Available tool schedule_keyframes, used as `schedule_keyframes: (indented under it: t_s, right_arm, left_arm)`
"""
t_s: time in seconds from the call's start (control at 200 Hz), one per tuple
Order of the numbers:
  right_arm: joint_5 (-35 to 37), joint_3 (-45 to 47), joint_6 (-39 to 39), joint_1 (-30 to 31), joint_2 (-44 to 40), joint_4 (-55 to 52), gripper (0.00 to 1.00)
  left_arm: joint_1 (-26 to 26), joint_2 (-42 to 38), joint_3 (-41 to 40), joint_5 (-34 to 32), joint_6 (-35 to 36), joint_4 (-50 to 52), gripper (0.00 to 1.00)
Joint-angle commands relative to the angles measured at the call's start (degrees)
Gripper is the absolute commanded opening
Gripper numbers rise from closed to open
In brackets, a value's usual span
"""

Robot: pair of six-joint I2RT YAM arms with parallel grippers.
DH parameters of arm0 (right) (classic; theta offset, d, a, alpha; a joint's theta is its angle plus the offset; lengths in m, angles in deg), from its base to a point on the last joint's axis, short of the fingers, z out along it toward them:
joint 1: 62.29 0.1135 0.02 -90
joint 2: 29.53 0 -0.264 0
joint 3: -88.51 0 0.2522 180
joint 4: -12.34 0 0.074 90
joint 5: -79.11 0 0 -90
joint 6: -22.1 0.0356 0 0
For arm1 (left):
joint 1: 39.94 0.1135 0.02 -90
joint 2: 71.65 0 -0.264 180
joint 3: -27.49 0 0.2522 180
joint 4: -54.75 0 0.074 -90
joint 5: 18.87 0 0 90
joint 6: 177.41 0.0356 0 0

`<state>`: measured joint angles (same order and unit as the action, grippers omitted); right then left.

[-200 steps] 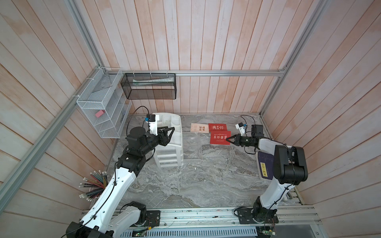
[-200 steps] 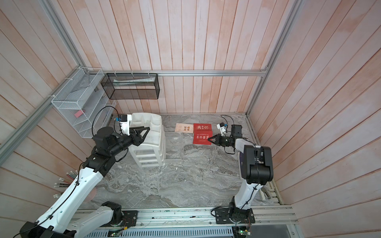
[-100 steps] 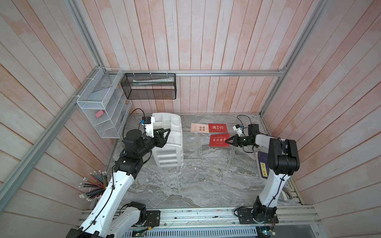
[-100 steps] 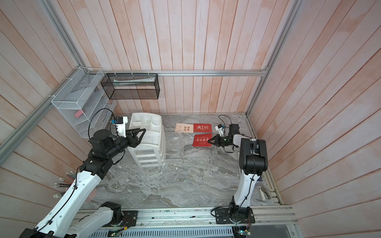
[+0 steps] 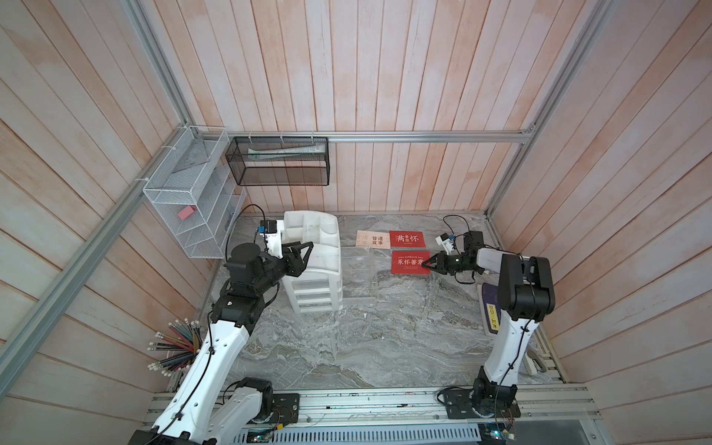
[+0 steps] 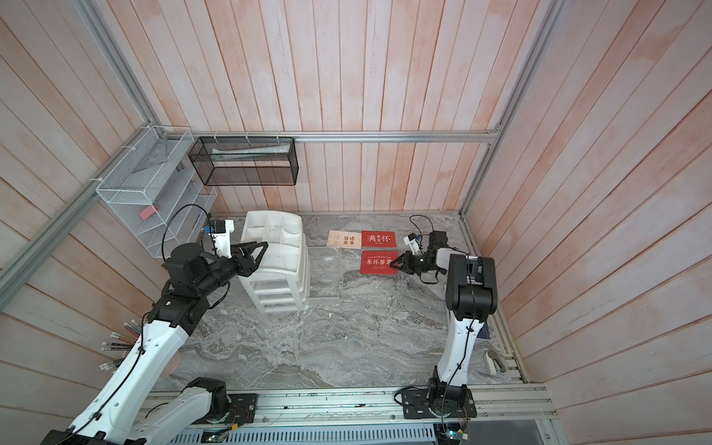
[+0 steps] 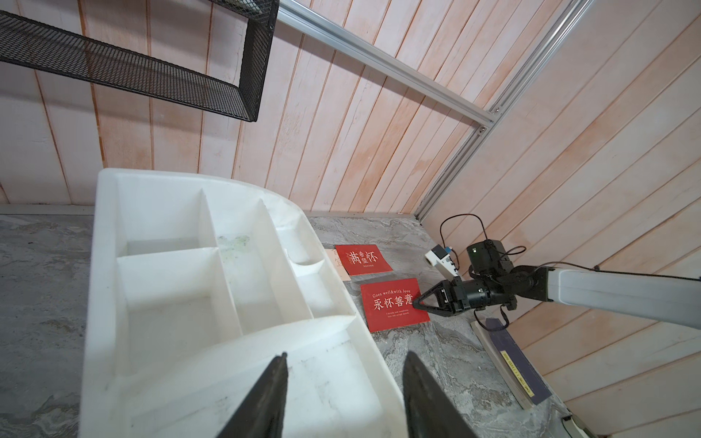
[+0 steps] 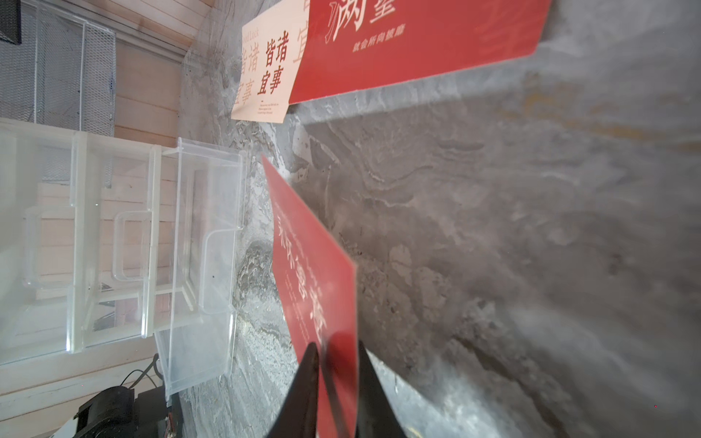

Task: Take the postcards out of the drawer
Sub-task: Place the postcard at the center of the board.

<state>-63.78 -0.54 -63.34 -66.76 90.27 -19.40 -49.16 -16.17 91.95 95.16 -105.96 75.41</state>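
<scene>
Releasing is the step observed: the right gripper [image 8: 335, 350], which a second ago had its jaws pinched on the nearer red postcard [image 5: 409, 262], now has them slightly parted astride that card's near edge, with clear space showing in the right wrist view. Over the same second the card came a little away from the far red postcard [image 5: 407, 239]. It is still tilted up between the right fingers, apart from the far card by a narrow strip of bare surface. Whether its lower edge is fully down cannot be told. The far red postcard lies flat with one end overlapping the beige postcard [image 5: 373, 240]. All three cards are therefore out, beside the clear drawer [image 5: 356, 269], which stands pulled out of the white drawer unit [image 5: 314, 269] and appears empty through its walls. The left gripper [image 7: 345, 356] hangs over the unit's top tray with its jaws well apart, holding nothing. In my judgement the removal is essentially complete, and what remains is for the right arm to let the near card down and back straight off without dragging it. The navy booklet [image 5: 490, 308] beneath the right arm is not a task thing.
</scene>
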Motion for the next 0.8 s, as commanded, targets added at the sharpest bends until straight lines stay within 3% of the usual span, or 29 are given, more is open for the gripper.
schedule_keyframes:
  t_s: [0.0,0.295,0.465,0.795]
  right_arm:
    - [1.0,-2.3,-1.0,-0.4,2.6,-2.0,0.21]
    - [4.2,-3.8,-2.1,-0.5,3.6,-3.8,0.25]
    - [7.0,-1.4,0.1,-0.4,1.5,-0.2,0.33]
    - [10.4,0.8,2.9,-0.3,-2.3,3.8,0.35]
  left_arm:
    - [0.6,-0.1,0.2,1.4,1.3,0.9,0.51]
    - [1.3,-0.4,1.1,1.0,1.8,2.2,0.51]
    - [1.4,-0.4,1.3,0.2,1.3,2.6,0.52]
    - [1.5,-0.6,1.8,-0.7,1.4,3.7,0.53]
